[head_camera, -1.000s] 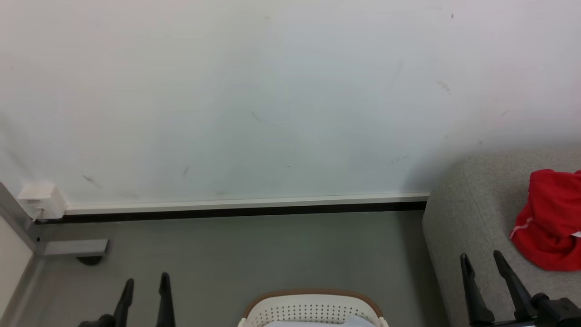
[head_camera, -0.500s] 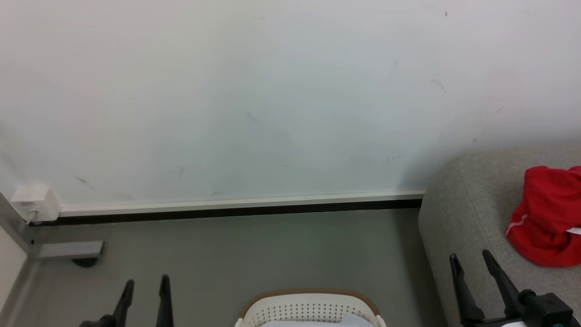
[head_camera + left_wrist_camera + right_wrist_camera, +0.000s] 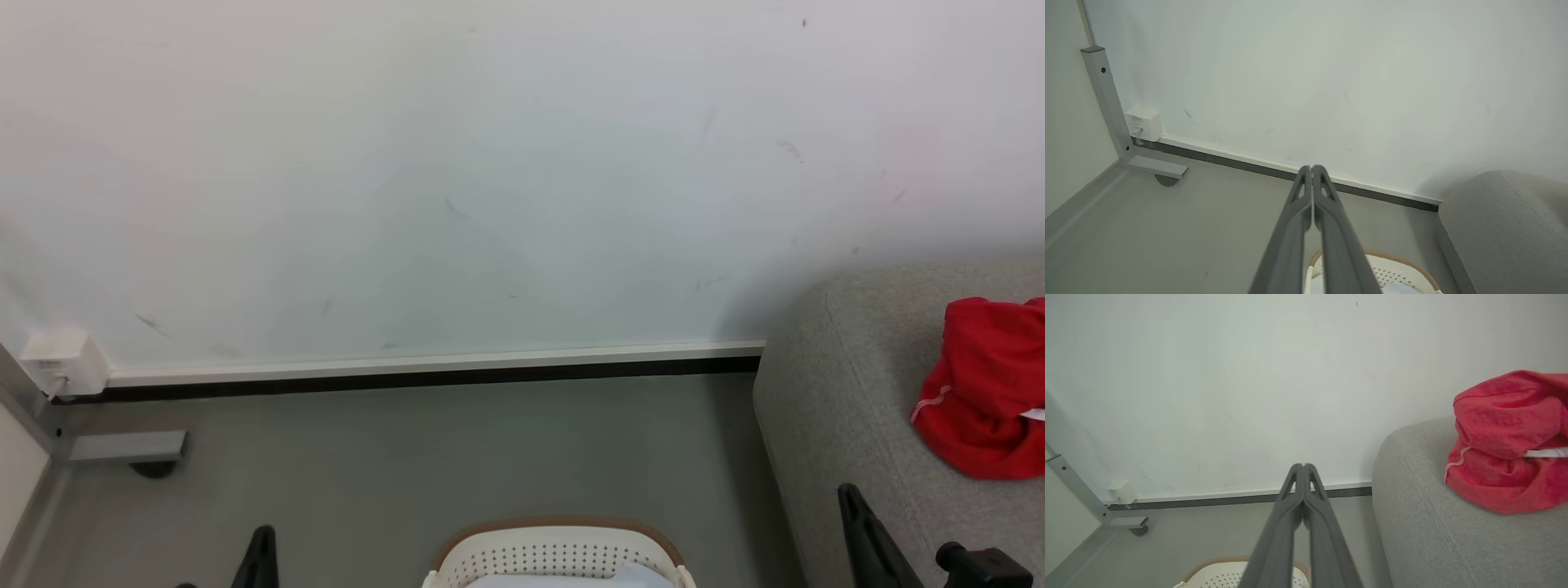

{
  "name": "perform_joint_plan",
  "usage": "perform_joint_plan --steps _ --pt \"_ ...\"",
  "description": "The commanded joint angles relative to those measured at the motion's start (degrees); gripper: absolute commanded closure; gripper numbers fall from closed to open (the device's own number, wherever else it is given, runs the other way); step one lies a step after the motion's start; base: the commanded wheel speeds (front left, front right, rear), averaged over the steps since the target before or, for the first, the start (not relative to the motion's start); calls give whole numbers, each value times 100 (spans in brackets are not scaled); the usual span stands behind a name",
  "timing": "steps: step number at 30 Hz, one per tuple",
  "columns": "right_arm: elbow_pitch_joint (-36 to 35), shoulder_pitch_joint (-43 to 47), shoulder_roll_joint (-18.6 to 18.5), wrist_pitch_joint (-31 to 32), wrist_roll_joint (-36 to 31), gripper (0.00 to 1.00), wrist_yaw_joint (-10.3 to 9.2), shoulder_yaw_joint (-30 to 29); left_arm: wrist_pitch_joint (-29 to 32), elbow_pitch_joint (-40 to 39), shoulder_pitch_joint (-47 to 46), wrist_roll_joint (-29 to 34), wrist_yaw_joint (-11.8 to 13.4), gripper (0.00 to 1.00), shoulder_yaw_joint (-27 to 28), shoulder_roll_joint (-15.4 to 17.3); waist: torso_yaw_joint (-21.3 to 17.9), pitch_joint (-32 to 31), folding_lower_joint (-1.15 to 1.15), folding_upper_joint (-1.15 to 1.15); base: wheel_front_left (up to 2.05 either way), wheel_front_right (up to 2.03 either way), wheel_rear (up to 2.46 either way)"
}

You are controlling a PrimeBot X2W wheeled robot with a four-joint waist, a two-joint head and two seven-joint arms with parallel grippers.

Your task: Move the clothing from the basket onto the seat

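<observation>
**Fingers together either side of the basket, red heap up on the seat**

Nearest to us, the left gripper (image 3: 1311,169) stands to the left of the oval cream-white perforated plastic basket with a tan-brown rim (image 3: 558,555). Its two long dark fingers (image 3: 1294,228) are pressed together with nothing between them. The right gripper (image 3: 1303,466) stands to the basket's right, its fingers likewise closed on nothing. Of the basket we see only the far wall and rim. A pale patch (image 3: 563,580) shows inside, and we cannot tell whether it is cloth.

Beyond the basket lies bare grey floor (image 3: 457,457). To the basket's right and farther back rises the large light grey upholstered seat (image 3: 849,384), near the basket but apart from it. On its cushion, farther right again, sits the soft bright red clothing (image 3: 988,384), bunched in a heap. Farthest behind the basket runs a dark skirting strip (image 3: 424,377) under a white wall (image 3: 490,163).

We judge that the heap has no firm direction. Its longer span seems to run front to back along the cushion, with the white stitched hem on the side facing the basket. Its right part is cut off, so we hold this loosely.

As for risks, a descent into the basket with fingers together would press cloth down, not catch it. A fingertip could catch in the wall's small holes and drag or tip the light basket. With so little of the basket's inside showing, we might also wrongly call it emptied.
</observation>
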Motion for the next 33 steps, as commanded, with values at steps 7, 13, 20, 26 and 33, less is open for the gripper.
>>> perform_joint_plan --steps 7,13,20,26,33 --pt "-147 -165 11 224 855 100 -1 -186 196 -114 -218 -940 -67 100 36 32 32 25 0 0 0 0 0" --pt "-177 -195 35 376 1390 100 -2 -288 331 -137 -269 -1530 -100 100 44 35 56 45 0 0 0 0 0" --pt "-207 -230 62 542 1974 100 -3 -399 491 -147 -338 -2171 -138 100 67 38 83 68 0 0 0 0 0" --pt "-231 -261 83 677 2437 100 -3 -490 624 -150 -397 -2674 -164 100 90 41 107 88 0 0 0 0 0" --pt "-254 -283 104 801 2868 100 -4 -572 745 -151 -451 -3156 -194 100 110 43 131 107 0 0 0 0 0"
